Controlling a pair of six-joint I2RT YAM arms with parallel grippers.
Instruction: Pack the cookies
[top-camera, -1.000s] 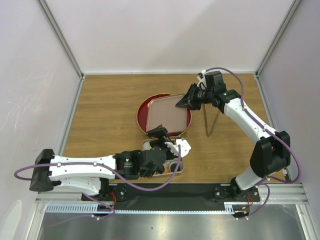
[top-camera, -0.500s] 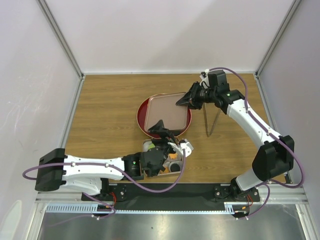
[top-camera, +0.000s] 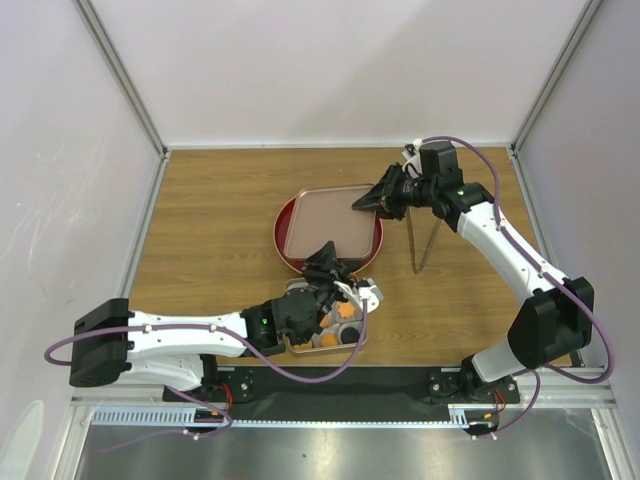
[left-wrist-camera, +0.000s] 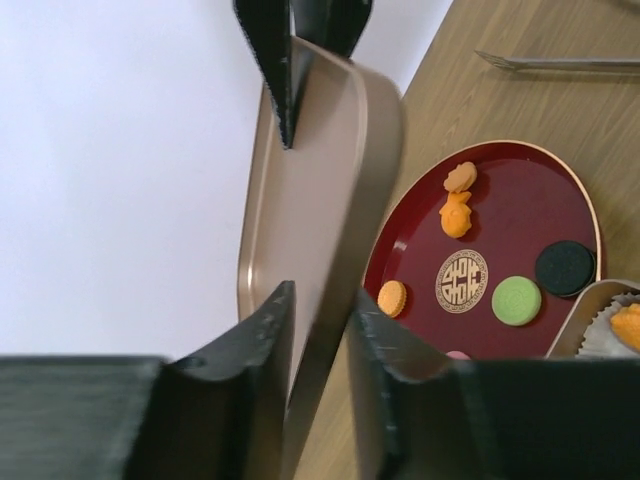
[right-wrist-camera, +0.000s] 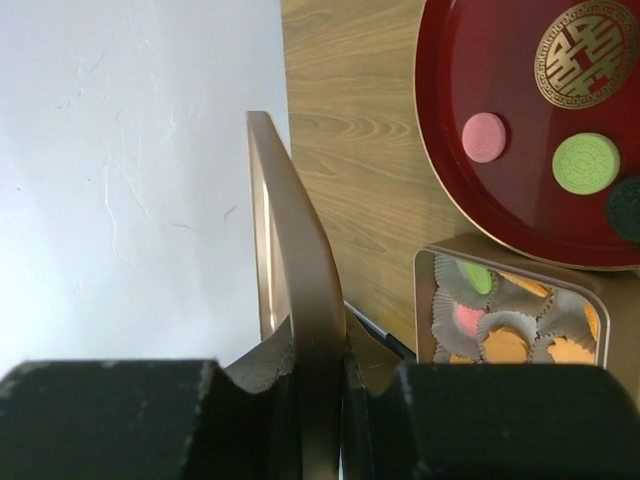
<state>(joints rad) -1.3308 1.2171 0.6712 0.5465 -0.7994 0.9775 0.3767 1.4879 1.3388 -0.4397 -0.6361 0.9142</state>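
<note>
evidently the step in hand concerns the tin's lid (top-camera: 330, 220) rather than any single cookie. the right tool (top-camera: 365, 205) is clenched on the lid's far edge and holds it tilted above the red plate (top-camera: 283, 240). the left tool (left-wrist-camera: 320, 310) has its jaws set either side of the near edge; whether they press on the metal yet cannot be told.

several cookies (left-wrist-camera: 516, 300) lie loose on the plate: orange, green, black and pink ones. others sit in the paper cups of the square tin (right-wrist-camera: 425, 300), just beside the plate on the tabletop. a pair of tongs (top-camera: 420, 240) lies apart to the right.

packing looks only partly done. it looks like a two-arm handling of the lid, whether a hand-over or a joint carry. the next move calls for a firm hold by the left tool before the right lets go. the lid must also stay level enough not to sweep the loose cookies beneath it.
</note>
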